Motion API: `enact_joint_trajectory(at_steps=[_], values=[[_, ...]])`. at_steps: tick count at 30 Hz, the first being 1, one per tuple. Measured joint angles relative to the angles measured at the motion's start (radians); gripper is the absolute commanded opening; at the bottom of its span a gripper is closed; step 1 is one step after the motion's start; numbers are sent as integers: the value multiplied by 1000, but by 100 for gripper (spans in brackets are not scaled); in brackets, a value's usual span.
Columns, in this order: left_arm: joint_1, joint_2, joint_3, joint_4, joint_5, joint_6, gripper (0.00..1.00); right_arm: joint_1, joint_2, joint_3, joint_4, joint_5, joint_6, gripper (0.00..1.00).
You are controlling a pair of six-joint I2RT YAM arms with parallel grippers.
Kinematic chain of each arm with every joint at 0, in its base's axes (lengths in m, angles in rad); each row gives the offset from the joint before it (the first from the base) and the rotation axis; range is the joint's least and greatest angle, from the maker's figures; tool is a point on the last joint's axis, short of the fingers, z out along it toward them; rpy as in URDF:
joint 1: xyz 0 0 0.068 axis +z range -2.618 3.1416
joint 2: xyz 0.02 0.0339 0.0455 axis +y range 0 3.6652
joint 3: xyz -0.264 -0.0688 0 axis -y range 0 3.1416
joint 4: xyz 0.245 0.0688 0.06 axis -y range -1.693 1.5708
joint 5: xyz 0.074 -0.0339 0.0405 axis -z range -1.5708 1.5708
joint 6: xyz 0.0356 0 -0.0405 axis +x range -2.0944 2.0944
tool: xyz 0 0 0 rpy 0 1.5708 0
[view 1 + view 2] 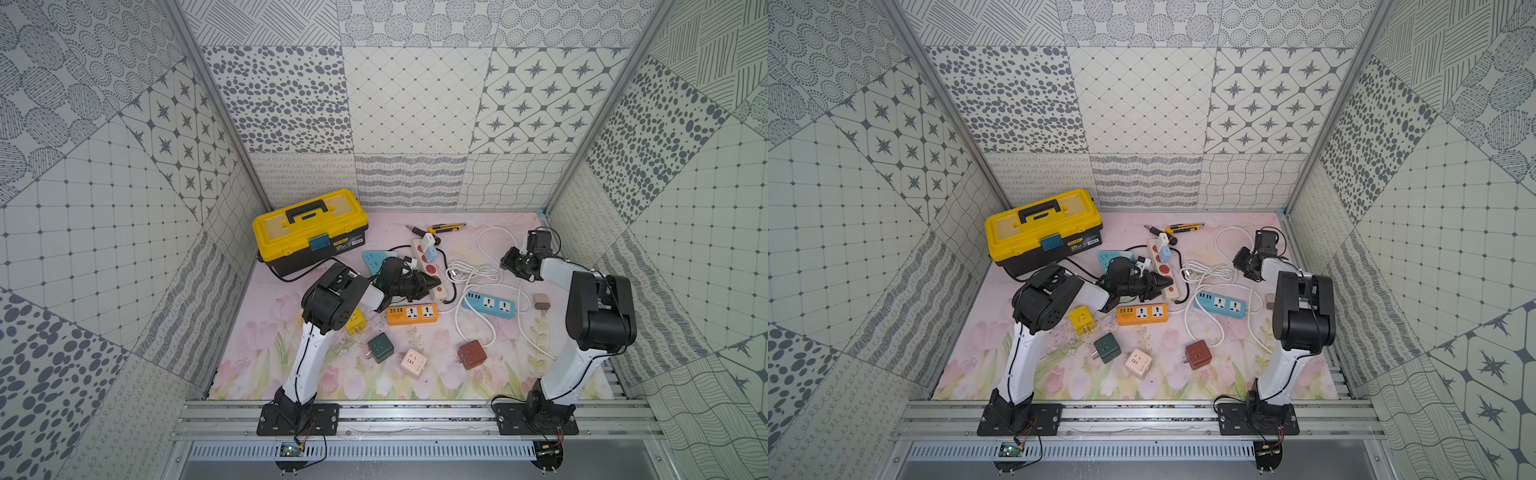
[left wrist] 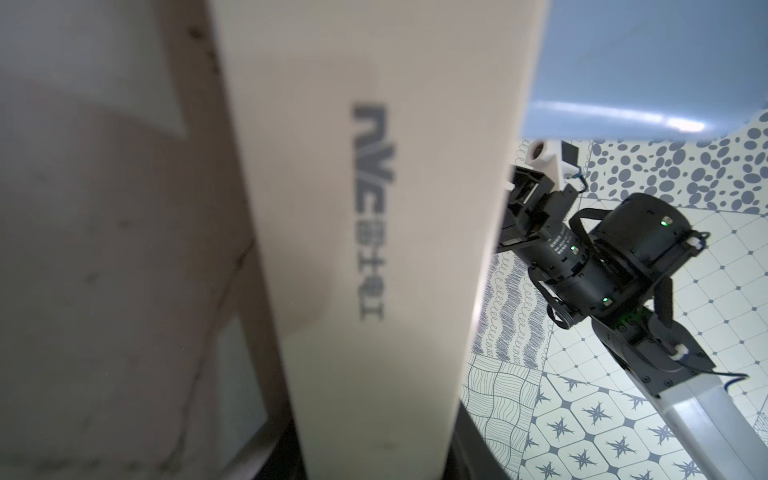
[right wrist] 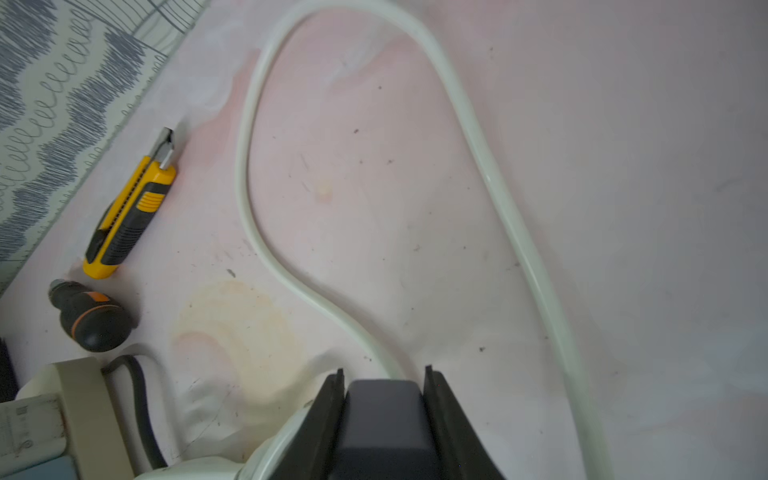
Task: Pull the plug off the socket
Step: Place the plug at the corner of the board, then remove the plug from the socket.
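**Step in hand:** separation, judged complete.

- The left gripper (image 1: 424,286) is clenched on the near end of the cream power strip (image 1: 432,270). The strip lies mid-table, and in the left wrist view its side fills most of the frame.
- The right gripper (image 3: 384,374) is clamped on a dark grey block, by its shape the plug (image 3: 384,415).
- In both top views the right gripper hangs over the loops of white cord (image 3: 498,187), toward the far right of the table (image 1: 415,374) and well apart from the strip.
- A white plug (image 1: 428,240) and a blue plug (image 1: 433,253) sit in the sockets at the far end of the strip.

**Next move, as a judgement:**

1. Lower the dark plug onto a bare patch of table, clear of the cord loop, then release it.
2. Hold the strip down with the left gripper until the plug is set down.

Whether the white and blue plugs must also come out cannot be told
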Motion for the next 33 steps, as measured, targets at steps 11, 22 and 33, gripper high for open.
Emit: enact_joint_trajectory(at_steps=[11,22,33], values=[[0,-6,-8,-3,-6,5,0,-7,-34,-34,25,89,23,68],[0,-13,-10,-21,-8,20,0,143,-215,6,-58,166,-102,68],[0,-12,-15,-9,-8,16,0,463,-76,174,-53,44,-211,68]])
